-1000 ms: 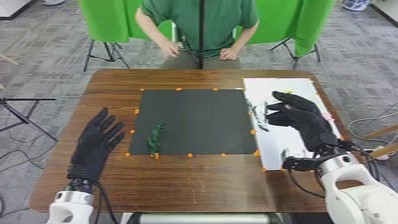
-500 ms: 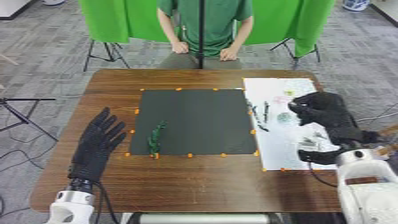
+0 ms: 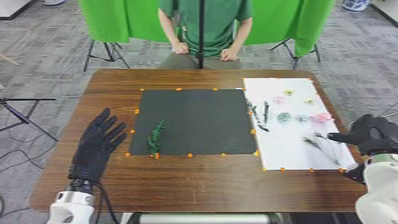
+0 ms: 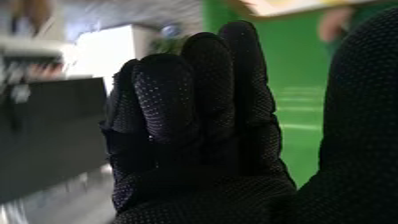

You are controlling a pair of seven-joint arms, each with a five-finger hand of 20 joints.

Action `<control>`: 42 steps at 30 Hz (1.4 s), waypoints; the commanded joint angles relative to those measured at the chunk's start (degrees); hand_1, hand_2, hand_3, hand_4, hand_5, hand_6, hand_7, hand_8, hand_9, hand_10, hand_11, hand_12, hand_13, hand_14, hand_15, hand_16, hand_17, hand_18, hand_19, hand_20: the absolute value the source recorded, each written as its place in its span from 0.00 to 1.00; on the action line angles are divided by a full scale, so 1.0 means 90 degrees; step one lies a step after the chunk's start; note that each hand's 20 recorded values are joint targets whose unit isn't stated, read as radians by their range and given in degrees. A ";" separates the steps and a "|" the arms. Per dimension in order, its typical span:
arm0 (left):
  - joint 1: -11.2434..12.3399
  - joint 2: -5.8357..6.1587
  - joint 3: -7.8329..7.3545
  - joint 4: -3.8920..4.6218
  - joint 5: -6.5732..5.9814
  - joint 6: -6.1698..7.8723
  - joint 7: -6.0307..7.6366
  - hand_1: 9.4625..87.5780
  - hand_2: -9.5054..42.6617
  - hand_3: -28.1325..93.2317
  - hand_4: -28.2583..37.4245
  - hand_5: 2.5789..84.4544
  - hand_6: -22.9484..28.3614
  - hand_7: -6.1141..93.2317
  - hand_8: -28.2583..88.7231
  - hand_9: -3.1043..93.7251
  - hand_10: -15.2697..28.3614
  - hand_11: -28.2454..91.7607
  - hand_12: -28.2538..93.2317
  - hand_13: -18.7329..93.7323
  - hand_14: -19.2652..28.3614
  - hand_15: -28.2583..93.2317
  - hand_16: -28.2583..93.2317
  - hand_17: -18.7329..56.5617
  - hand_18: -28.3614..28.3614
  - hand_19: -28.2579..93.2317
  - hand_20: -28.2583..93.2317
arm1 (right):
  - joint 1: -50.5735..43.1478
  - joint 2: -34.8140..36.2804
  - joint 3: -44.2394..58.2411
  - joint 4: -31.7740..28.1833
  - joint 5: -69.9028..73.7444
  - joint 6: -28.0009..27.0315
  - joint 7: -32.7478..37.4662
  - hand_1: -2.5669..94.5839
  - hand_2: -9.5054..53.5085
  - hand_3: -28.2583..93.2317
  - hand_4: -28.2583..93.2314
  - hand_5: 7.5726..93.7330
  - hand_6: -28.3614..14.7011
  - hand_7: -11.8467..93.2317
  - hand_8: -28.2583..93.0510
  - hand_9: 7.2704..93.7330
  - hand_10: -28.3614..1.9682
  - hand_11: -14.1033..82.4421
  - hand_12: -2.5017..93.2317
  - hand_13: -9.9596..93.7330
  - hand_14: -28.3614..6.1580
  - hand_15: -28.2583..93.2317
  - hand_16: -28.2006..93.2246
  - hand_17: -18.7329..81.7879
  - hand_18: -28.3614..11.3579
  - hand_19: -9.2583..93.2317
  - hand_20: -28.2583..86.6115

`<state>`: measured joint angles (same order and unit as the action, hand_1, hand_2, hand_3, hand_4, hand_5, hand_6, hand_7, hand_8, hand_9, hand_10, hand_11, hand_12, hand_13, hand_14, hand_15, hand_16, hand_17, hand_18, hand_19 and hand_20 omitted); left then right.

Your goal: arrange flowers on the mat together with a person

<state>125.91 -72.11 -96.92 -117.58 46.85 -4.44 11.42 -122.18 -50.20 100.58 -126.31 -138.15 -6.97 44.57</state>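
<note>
Right hand: moving away from over the white sheet (image 3: 281,156) toward the bench's right side, and now hovering beside the sheet's right edge; its glove (image 4: 204,115) is showing bent fingers, with the thumb standing apart and nothing being held.
Left hand (image 3: 91,145): staying above the bench (image 3: 209,187) left of the mat, fingers extended and slightly spread, gripping nothing.
Black mat (image 3: 197,120): carrying the green sprig (image 3: 155,137), which is lying at the near left, tip pointing away, just as before.
White sheet: serving as a flat holder; no box or vase is standing by. Dark sprigs (image 3: 266,112) are lying along its left side, a yellow bloom (image 3: 289,92) and a light pink bloom (image 3: 280,100) farther up, a pale green bloom (image 3: 284,117) mid-sheet, a pink bloom (image 3: 322,117) near the right edge, thin stems (image 3: 313,143) nearer the robot.
Step in hand: probably choosing the next flower; the arrangement is looking barely begun.
Good handling: coming down slowly from above, pinching one stem low between thumb and fingers, lifting clear before crossing to the mat, and releasing only once the stem is touching down.
Risk: flattened petals, neighbouring stems dragging along, or a sleeve of wrist hardware brushing the sheet.
</note>
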 commanded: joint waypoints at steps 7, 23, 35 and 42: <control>0.0058 -0.0006 0.0044 0.0024 0.0003 0.0027 -0.0020 0.33 0.07 0.77 0.07 0.24 0.46 0.31 0.13 0.21 0.55 0.42 0.34 0.34 0.65 0.40 0.26 0.15 0.86 0.58 0.27 | 0.0155 -0.0218 -0.0300 0.0612 0.0118 0.0092 0.0048 0.55 0.00 0.45 0.00 0.67 0.64 0.50 0.11 0.73 0.53 0.66 0.41 0.72 0.51 0.83 0.45 0.51 0.22 0.90 0.59; -0.0036 -0.0087 0.0082 0.0076 -0.0018 0.0038 -0.0080 0.32 0.07 0.78 0.07 0.24 0.46 0.31 0.13 0.21 0.55 0.42 0.34 0.34 0.64 0.40 0.26 0.15 0.86 0.59 0.27 | 0.0609 0.0161 -0.1091 0.1591 0.0164 0.0285 0.0004 0.58 0.00 0.57 0.00 0.74 0.68 0.51 0.23 0.81 0.61 0.66 0.41 0.79 0.56 0.82 0.46 0.54 0.22 0.94 0.58; -0.0024 -0.0095 0.0069 0.0065 -0.0014 0.0040 -0.0102 0.32 0.07 0.78 0.06 0.24 0.47 0.30 0.13 0.21 0.55 0.42 0.34 0.34 0.65 0.40 0.26 0.15 0.86 0.59 0.27 | 0.0576 0.0115 -0.0988 0.1283 0.0621 0.1504 -0.0610 0.52 0.00 0.86 0.00 0.86 0.65 0.55 0.31 0.93 0.68 0.75 0.43 0.89 0.60 0.88 0.48 0.60 0.18 1.00 0.65; 0.0009 -0.0094 0.0077 0.0074 0.0025 0.0002 -0.0144 0.32 0.07 0.78 0.07 0.24 0.46 0.30 0.13 0.21 0.55 0.42 0.34 0.34 0.65 0.40 0.26 0.15 0.86 0.59 0.27 | 0.1199 0.0290 -0.1215 0.0494 0.0419 0.2214 -0.0982 0.50 0.00 0.90 0.03 0.86 0.63 0.59 0.31 0.95 0.70 0.79 0.43 0.92 0.63 0.89 0.47 0.65 0.21 1.00 0.71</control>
<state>125.23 -72.54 -96.32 -117.30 46.78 -4.40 11.01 -116.85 -49.22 90.98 -114.46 -132.03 10.28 39.17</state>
